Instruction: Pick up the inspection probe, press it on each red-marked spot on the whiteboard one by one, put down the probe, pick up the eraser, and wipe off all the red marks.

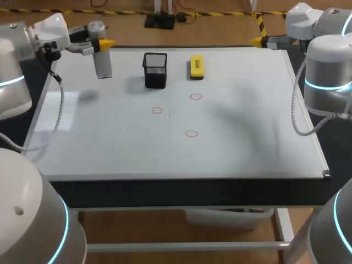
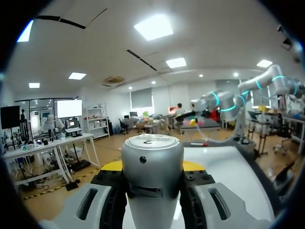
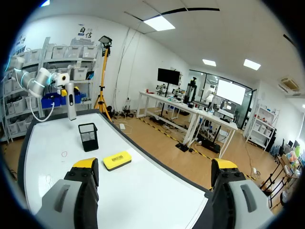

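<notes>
Head view: the left pincer (image 1: 102,44) pinches the probe (image 1: 102,63) upright above the whiteboard's (image 1: 247,143) far left corner. The cup (image 1: 155,70) and eraser (image 1: 196,66) lie near the far edge, three red marks (image 1: 157,110) mid-board.

Left wrist: fingers (image 2: 112,191) clamp the probe from both sides.

Right wrist: the right pincer (image 3: 155,167) is spread wide, with the eraser ahead.

Whiteboard tabletop (image 1: 247,137): black mesh cup (image 1: 155,70) and yellow eraser (image 1: 197,66) near far edge, well apart; three red circles (image 1: 191,133) mid-board.
</notes>
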`<state>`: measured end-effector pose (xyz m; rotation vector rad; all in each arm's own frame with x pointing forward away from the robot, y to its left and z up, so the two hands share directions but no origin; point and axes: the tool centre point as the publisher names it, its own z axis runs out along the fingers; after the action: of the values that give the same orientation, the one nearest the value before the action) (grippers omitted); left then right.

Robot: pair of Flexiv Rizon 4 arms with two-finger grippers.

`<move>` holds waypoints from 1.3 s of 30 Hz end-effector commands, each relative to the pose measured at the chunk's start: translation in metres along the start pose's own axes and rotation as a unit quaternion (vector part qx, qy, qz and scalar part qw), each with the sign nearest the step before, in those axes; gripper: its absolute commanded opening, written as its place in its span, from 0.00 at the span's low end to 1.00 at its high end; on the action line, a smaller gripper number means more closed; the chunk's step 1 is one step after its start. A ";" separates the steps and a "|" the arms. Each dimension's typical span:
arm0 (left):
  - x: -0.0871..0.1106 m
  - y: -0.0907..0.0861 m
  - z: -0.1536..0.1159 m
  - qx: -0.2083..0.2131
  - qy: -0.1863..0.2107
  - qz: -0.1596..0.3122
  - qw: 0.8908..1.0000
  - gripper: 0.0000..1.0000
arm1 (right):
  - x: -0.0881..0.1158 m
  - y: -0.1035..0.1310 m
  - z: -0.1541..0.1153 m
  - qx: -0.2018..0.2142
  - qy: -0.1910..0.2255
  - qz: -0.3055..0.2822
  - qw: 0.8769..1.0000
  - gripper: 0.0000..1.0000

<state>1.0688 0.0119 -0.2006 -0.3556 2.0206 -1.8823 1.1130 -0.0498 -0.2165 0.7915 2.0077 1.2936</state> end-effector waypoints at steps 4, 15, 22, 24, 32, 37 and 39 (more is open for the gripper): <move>0.002 0.005 -0.013 -0.002 -0.022 -0.002 1.000 0.00 | 0.000 0.000 0.000 0.000 0.000 0.000 1.000 1.00; 0.001 0.006 -0.015 -0.007 -0.028 -0.003 1.000 0.00 | 0.000 0.000 0.000 0.000 0.000 0.000 1.000 1.00; 0.001 0.006 -0.015 -0.007 -0.028 -0.003 1.000 0.00 | -0.007 -0.008 0.005 0.013 0.043 0.003 0.999 1.00; 0.001 0.006 -0.015 -0.007 -0.028 -0.003 1.000 0.00 | -0.011 -0.010 0.007 0.020 0.061 -0.002 0.998 1.00; 0.001 0.006 -0.015 -0.007 -0.028 -0.003 1.000 0.00 | -0.025 -0.024 0.020 0.071 0.147 -0.048 0.985 1.00; 0.001 0.006 -0.015 -0.007 -0.028 -0.003 1.000 0.00 | -0.029 -0.029 0.031 0.103 0.197 -0.080 0.972 1.00; 0.001 0.006 -0.015 -0.007 -0.028 -0.003 1.000 0.00 | -0.029 -0.031 0.036 0.117 0.218 -0.095 0.964 1.00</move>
<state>1.0623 0.0268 -0.2060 -0.4131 2.0054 -1.8451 1.1397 -0.0644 -0.2511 0.5041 2.3175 1.2167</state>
